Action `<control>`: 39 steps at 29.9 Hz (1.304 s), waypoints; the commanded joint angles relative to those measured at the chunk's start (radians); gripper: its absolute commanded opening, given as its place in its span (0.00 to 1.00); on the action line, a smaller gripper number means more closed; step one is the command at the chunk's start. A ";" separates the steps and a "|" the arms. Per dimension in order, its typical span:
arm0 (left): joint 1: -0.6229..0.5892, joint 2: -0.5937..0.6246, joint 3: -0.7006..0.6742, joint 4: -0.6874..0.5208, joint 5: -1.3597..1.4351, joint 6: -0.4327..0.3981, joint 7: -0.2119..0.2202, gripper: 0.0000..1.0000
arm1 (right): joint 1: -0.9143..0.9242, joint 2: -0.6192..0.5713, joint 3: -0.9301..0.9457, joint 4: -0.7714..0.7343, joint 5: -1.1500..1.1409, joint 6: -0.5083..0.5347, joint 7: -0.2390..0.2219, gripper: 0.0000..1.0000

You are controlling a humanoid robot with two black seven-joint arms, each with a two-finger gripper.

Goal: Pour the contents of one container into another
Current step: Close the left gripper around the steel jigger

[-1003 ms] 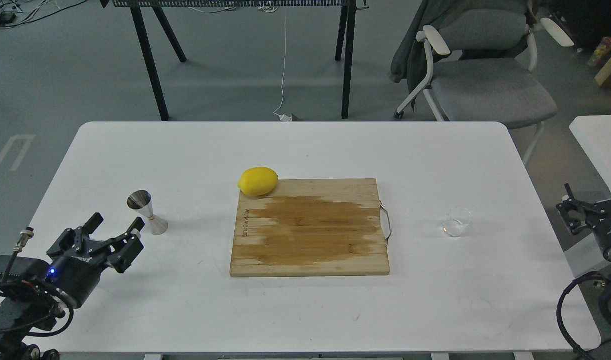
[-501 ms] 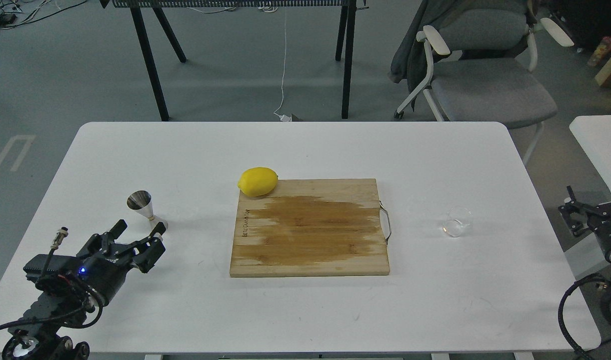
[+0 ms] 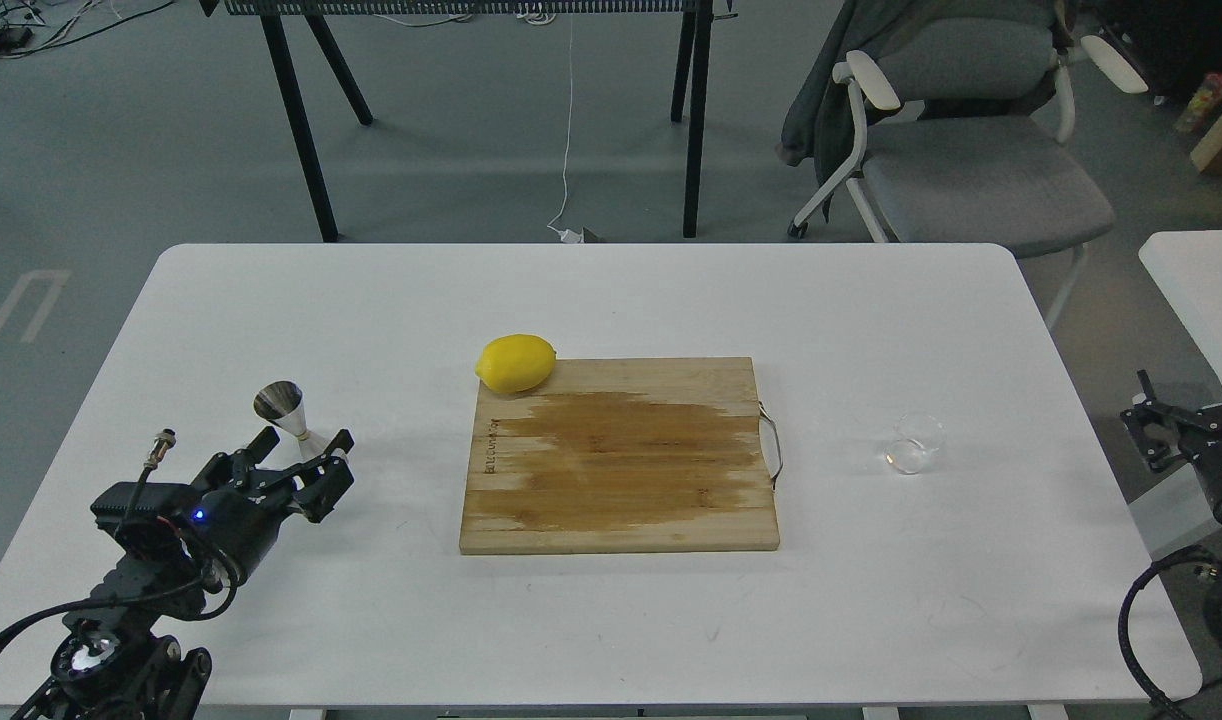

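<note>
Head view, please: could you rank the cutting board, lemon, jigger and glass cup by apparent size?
1. cutting board
2. lemon
3. jigger, partly hidden behind the left gripper, so unsure against
4. glass cup, which looks similar.

Lab or office workspace: white table [image 3: 271, 300], office chair [image 3: 971, 170], grey floor, loose cables [image 3: 568, 120].

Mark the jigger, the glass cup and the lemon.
jigger [image 3: 280, 404]: head view, on its upper cone.
glass cup [image 3: 916, 444]: head view, on its clear side wall.
lemon [image 3: 516, 362]: head view, on the middle of its yellow skin.
</note>
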 commanded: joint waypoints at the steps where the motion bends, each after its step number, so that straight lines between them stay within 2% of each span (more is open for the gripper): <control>1: -0.027 -0.004 0.000 -0.039 0.001 0.001 0.000 0.98 | 0.000 0.000 0.000 0.000 0.000 0.000 0.000 1.00; 8: -0.094 -0.017 -0.006 -0.142 0.029 0.052 0.000 0.98 | -0.002 -0.002 0.000 0.000 0.000 0.000 0.000 1.00; 12: -0.114 -0.032 -0.011 -0.162 0.041 0.062 0.000 0.97 | -0.006 -0.003 0.005 -0.002 0.000 0.000 0.000 1.00; 20: -0.159 -0.035 -0.014 -0.205 0.053 0.068 0.000 0.92 | -0.014 -0.003 0.008 0.000 0.001 0.000 0.000 1.00; 22: -0.177 -0.033 -0.016 -0.237 0.069 0.094 0.000 0.90 | -0.017 -0.003 0.008 0.000 0.001 0.000 0.000 1.00; 26: -0.205 -0.033 -0.017 -0.309 0.092 0.142 0.000 0.84 | -0.020 -0.003 0.008 0.000 0.001 0.000 0.006 1.00; 30: -0.211 -0.035 -0.019 -0.332 0.104 0.159 0.000 0.76 | -0.020 -0.003 0.008 0.000 0.001 0.000 0.008 1.00; 37: -0.214 -0.044 -0.077 -0.332 0.188 0.160 0.000 0.48 | -0.020 -0.002 0.008 0.000 0.001 0.000 0.008 1.00; 39: -0.219 -0.061 -0.104 -0.332 0.208 0.160 0.000 0.44 | -0.021 -0.002 0.008 0.000 0.001 0.000 0.008 1.00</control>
